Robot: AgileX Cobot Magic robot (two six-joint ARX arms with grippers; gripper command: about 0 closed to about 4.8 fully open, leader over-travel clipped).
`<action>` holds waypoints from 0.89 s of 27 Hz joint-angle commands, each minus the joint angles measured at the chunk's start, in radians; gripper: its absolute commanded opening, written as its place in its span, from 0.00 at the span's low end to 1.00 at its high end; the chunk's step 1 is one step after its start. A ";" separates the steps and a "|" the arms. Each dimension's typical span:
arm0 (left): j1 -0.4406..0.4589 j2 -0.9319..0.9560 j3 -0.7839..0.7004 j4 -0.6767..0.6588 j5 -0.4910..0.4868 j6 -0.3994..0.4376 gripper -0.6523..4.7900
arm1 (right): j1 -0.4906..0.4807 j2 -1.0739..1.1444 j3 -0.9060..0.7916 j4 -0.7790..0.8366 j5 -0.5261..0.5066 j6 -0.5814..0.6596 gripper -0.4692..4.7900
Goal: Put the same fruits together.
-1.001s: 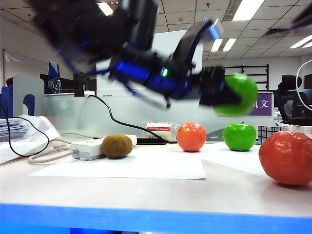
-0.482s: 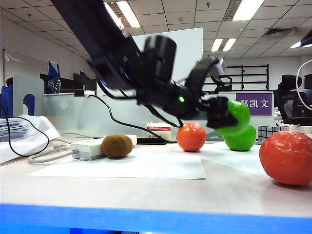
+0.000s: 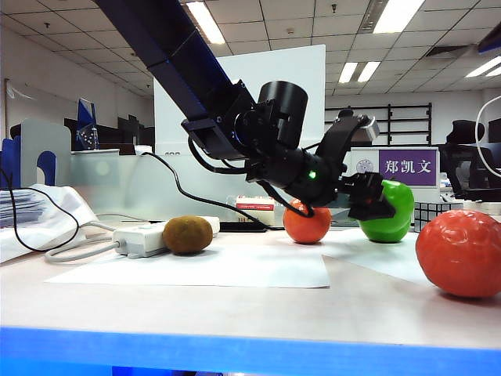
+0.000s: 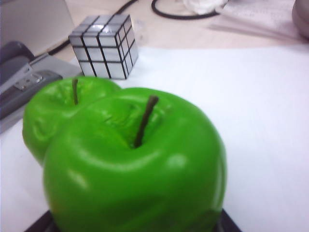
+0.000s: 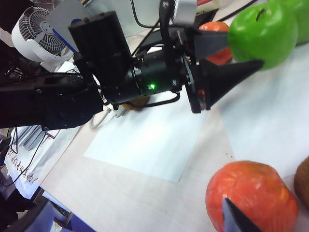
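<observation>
So the left gripper (image 3: 383,202) is reaching way across to the right side of the counter (image 3: 235,305), clamped around a green apple (image 4: 137,169). From the left wrist camera that held apple fills most of the view, stem up, and it's right against the second green apple (image 4: 53,113), which sits on white paper (image 4: 260,121). From the front the two apples overlap so much that they read as one green blob, so I can't say if the held one is resting on the paper or just above it.

Near orange (image 3: 462,252) is at the right edge of the counter, close to the front. The other orange (image 3: 307,223) is further back, just left of the apples, partly behind the left arm. One brown kiwi (image 3: 188,234) sits well to the left, right in front of the white power strip (image 3: 141,239). Another kiwi (image 5: 303,181) just peeks in at the edge of the right wrist view, beside the near orange.

There's also a silver puzzle cube (image 4: 104,46) just behind the apples.

The right gripper (image 5: 239,217) only shows two dark fingertips, one over the near orange and one at the lower left corner, nothing in it, jaws spread wide.
</observation>
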 commanded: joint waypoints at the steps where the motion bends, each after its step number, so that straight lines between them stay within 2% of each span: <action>1: 0.000 0.003 0.003 0.011 0.029 0.042 0.23 | 0.002 -0.002 0.004 0.055 -0.004 0.020 1.00; 6: 0.000 0.008 0.003 -0.027 0.042 0.054 0.47 | 0.002 -0.002 0.004 0.102 -0.005 0.030 1.00; 7: 0.000 0.008 0.003 -0.030 0.045 0.057 0.59 | 0.002 -0.002 0.004 0.113 -0.004 0.046 1.00; 8: 0.001 0.008 0.003 -0.030 0.044 0.057 0.66 | 0.002 -0.002 0.004 0.124 -0.006 0.051 1.00; 9: 0.001 0.008 0.003 -0.030 0.044 0.057 0.82 | 0.002 -0.002 0.004 0.134 -0.007 0.053 1.00; 11: 0.001 0.008 0.003 -0.029 0.044 0.057 1.00 | 0.002 -0.002 0.005 0.137 -0.008 0.054 1.00; 15: 0.001 0.008 0.003 -0.045 0.045 0.054 1.00 | 0.002 -0.002 0.005 0.134 -0.013 0.073 1.00; 18: 0.000 -0.006 0.003 -0.052 0.053 0.002 1.00 | 0.003 -0.003 0.005 0.090 -0.073 0.084 1.00; 21: 0.000 -0.042 0.003 -0.021 0.044 0.004 1.00 | 0.022 -0.013 0.005 0.043 -0.097 0.083 1.00; 24: 0.001 -0.096 0.007 0.020 -0.026 0.033 1.00 | 0.080 -0.047 0.005 0.042 -0.060 0.082 1.00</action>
